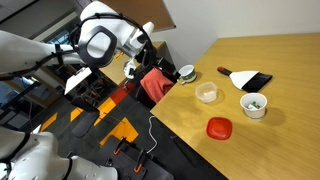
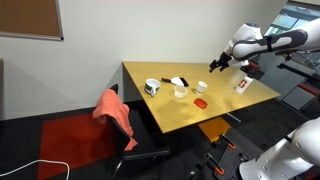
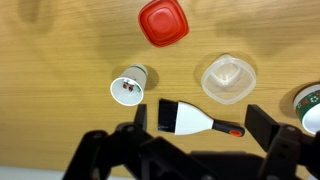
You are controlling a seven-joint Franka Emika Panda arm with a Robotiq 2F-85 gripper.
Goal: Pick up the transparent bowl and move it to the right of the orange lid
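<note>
The transparent bowl [image 3: 228,79] sits on the wooden table, and shows in both exterior views [image 1: 207,93] [image 2: 181,93]. The orange lid [image 3: 163,22] lies flat a little apart from it, also in both exterior views [image 1: 219,128] [image 2: 201,102]. My gripper [image 3: 203,125] is open and empty, high above the table, with its fingers framing a brush below. It shows in both exterior views [image 1: 143,48] [image 2: 217,64], away from the bowl.
A white brush with a black handle [image 3: 190,120] lies beside the bowl. A white cup with dark contents [image 3: 129,87] and a white mug with a green band [image 3: 308,105] stand nearby. A red cloth [image 1: 155,83] hangs on a chair at the table's edge.
</note>
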